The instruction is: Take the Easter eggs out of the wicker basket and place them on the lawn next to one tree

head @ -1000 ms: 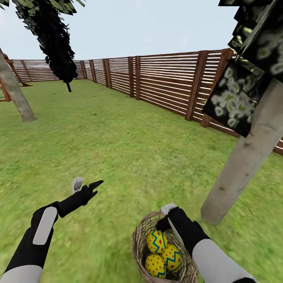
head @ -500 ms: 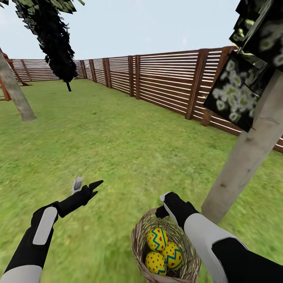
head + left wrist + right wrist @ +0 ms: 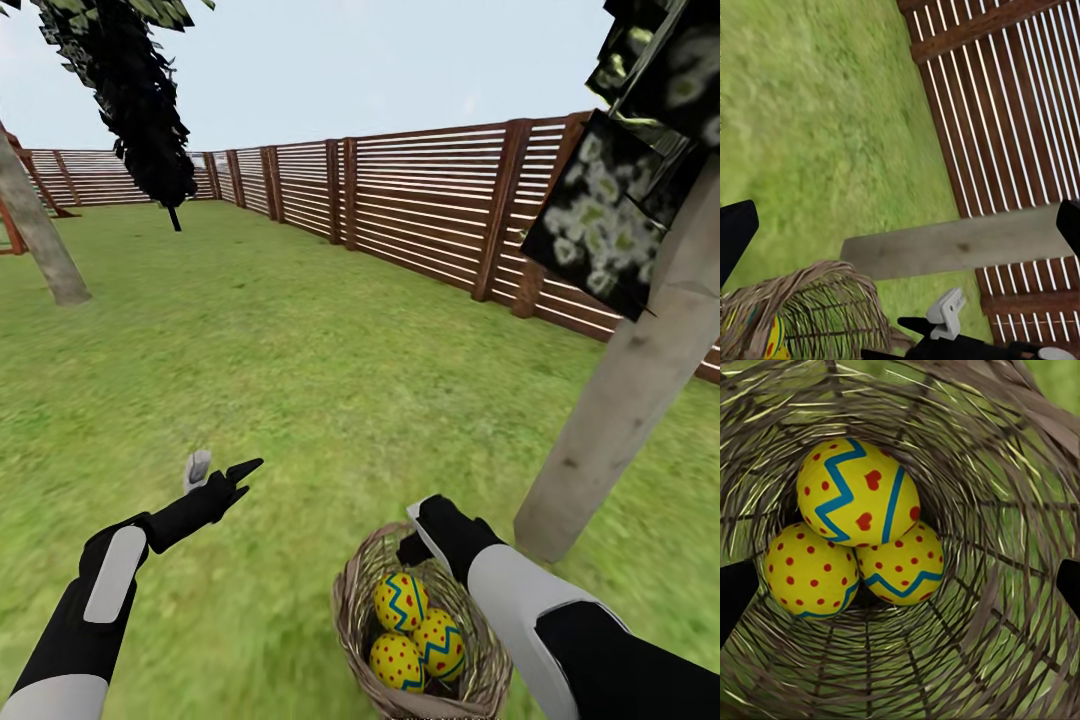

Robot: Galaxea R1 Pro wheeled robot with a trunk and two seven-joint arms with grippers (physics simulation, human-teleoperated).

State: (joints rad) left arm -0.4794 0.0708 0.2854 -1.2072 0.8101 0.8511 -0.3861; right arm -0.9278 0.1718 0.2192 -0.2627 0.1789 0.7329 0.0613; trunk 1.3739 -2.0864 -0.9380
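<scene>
**Eggs all in the basket, right gripper at its far rim**

Easter eggs (image 3: 415,632), three of them, lie clustered at the bottom of the wicker basket (image 3: 352,610), which sits on the lawn (image 3: 300,380) near you, just left of the pale trunk of the tree (image 3: 625,400). Through your right wrist camera you look straight down into the weave: one egg (image 3: 859,495) rests on top of the other two, one beneath it (image 3: 810,574) and another (image 3: 900,570) alongside, all touching.

Your right gripper (image 3: 425,520) hovers over the basket's far rim, its fingers spread wide; their dark tips sit at opposite edges of the wrist picture with the eggs between them, nothing pinched.

Your left gripper (image 3: 220,472) hangs above bare grass well to the left of the basket, fingers parted and holding nothing. Its camera catches the basket (image 3: 810,315), the trunk (image 3: 960,244) and the right gripper (image 3: 945,315).

A brown slatted fence (image 3: 420,200) runs along the far right. A dark conifer-like tree (image 3: 135,100) stands far left, with another pale trunk (image 3: 40,240) beside it.
</scene>
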